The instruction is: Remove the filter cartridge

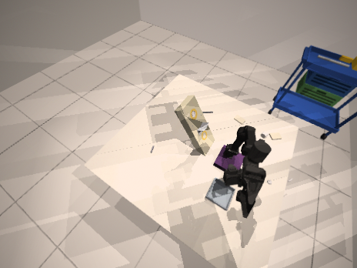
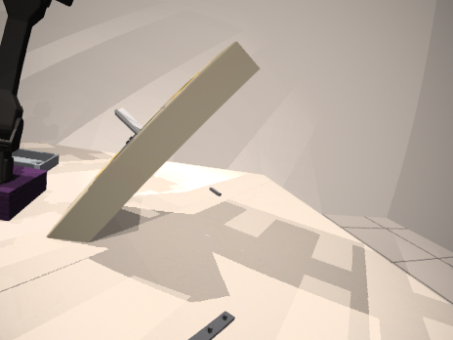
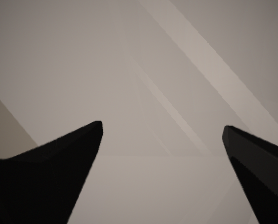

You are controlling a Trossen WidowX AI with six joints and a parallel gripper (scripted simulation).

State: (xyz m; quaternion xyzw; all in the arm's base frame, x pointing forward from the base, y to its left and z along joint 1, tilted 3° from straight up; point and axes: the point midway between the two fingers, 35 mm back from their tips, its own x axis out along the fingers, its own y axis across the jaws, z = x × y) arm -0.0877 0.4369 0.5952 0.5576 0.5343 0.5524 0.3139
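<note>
The service panel (image 1: 188, 104) (image 2: 171, 133) is a tan slab that leans back. Its face carries an upper orange ring (image 1: 191, 114) and a lower orange ring (image 1: 201, 136). A pale grey bar (image 1: 203, 128) (image 2: 128, 119) sticks out of the face between them. The cartridge and its slots are too small to tell apart. The shallow grey tray (image 1: 225, 202) (image 2: 50, 161) lies on the table, partly shadowed; no cartridge can be made out in it. My gripper (image 3: 161, 129) is open, with nothing between its fingertips. It is raised, away from the panel, with a wall behind the fingertips in the wrist view.
The arm's base stands on a purple block (image 1: 220, 162) (image 2: 24, 191). A thin dark rod (image 1: 208, 112) lies beside the panel. Tan pieces (image 1: 239, 119) (image 1: 275, 136) and a small dark bar (image 1: 152, 149) (image 2: 215, 191) lie about. A blue cart (image 1: 308, 108) stands beyond the table.
</note>
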